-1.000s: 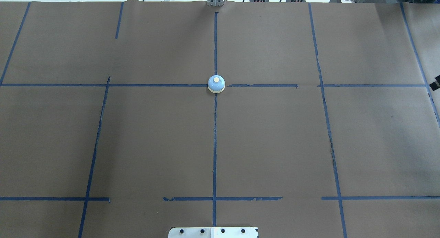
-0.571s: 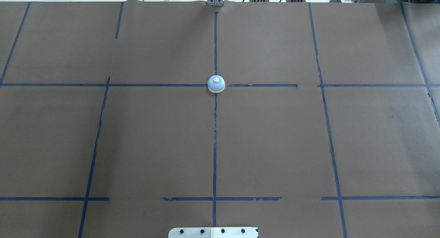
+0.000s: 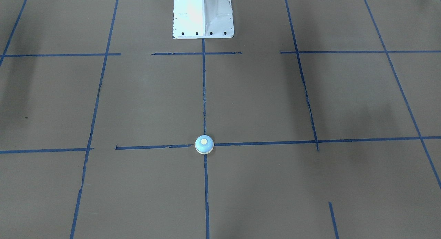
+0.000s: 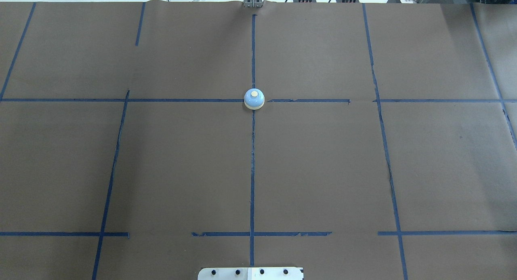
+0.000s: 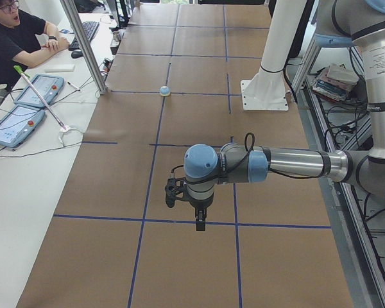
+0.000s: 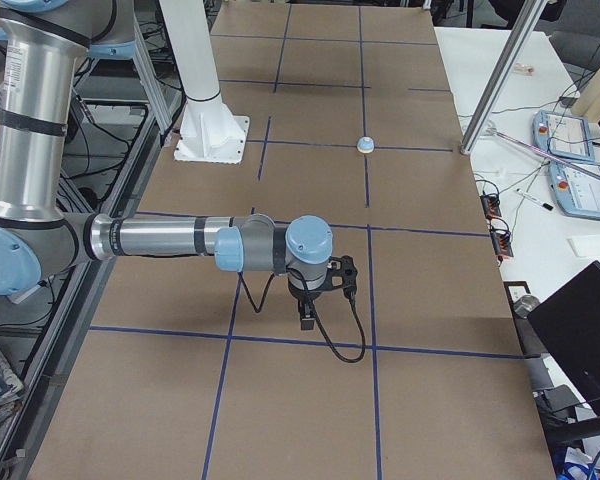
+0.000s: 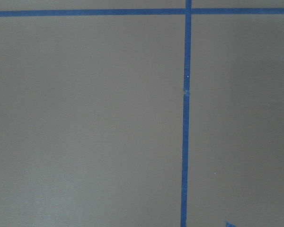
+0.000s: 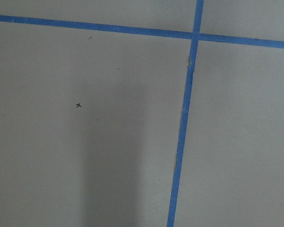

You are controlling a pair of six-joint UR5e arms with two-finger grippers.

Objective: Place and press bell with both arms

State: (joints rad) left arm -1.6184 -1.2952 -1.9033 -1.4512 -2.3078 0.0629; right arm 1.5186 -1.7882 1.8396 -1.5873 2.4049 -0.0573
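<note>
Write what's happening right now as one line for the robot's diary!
bell: upright on blue tape cross, nobody touching | left gripper: far from bell, open/shut unclear | right gripper: far from bell, open/shut unclear

Even, bright light, sharp focus, soft shadows streaking the paper-covered table point(image 3: 262, 183).

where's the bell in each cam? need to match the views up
Exterior front-facing: bell lower centre, on a blue tape crossing.
Overhead exterior: bell upper centre, same crossing.
Exterior left: bell small and far, upper left of centre.
Exterior right: bell small and far, upper right of centre.
Left wrist-mounted: not in view.
Right wrist-mounted: not in view.
Shared landmark: white pedestal, straight along the centre tape line from the bell.
</note>
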